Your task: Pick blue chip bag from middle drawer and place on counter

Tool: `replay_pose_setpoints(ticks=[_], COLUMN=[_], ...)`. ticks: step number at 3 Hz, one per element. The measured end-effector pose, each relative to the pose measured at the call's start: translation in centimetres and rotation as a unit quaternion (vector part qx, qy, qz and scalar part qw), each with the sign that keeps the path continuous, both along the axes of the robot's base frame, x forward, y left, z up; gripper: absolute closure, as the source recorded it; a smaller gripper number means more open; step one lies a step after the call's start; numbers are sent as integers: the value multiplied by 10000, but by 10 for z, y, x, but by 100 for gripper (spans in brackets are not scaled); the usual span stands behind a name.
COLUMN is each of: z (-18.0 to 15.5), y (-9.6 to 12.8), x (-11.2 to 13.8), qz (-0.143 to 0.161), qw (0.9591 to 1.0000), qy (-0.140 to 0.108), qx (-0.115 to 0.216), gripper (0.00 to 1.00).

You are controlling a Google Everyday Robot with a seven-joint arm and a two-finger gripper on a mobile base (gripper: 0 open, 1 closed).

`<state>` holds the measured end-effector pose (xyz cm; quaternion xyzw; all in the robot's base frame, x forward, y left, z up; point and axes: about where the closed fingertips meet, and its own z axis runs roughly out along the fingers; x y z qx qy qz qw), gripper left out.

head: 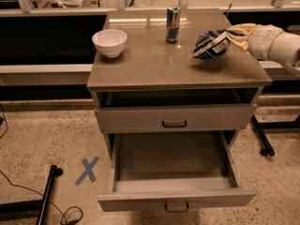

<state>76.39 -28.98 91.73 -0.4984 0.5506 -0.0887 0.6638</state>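
Note:
The blue chip bag (209,44) is a dark blue foil bag with white markings, over the right part of the counter (154,64). I cannot tell if it touches the surface. My gripper (226,37) reaches in from the right, pale fingers opening at the bag's right end. The middle drawer (173,198) stands pulled out below, and its tray is empty.
A white bowl (109,42) sits at the counter's left rear. A tall slim blue-and-silver can (172,24) stands at the middle rear, left of the bag. The upper drawer (174,119) is shut. A blue tape X (87,170) marks the floor at left, near a black stand leg (47,196).

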Motion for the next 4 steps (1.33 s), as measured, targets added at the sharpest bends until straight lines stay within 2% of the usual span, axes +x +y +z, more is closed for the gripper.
replay_pose_setpoints(ticks=[1, 2, 3, 4], z=[2, 7, 28, 54], y=[-3, -4, -16, -35], x=[-2, -8, -26, -52], qz=[98, 332, 469, 490], qw=[9999, 9987, 9971, 9956], qy=[55, 206, 180, 133], qx=[-109, -332, -569, -784], gripper=[30, 7, 0, 0])
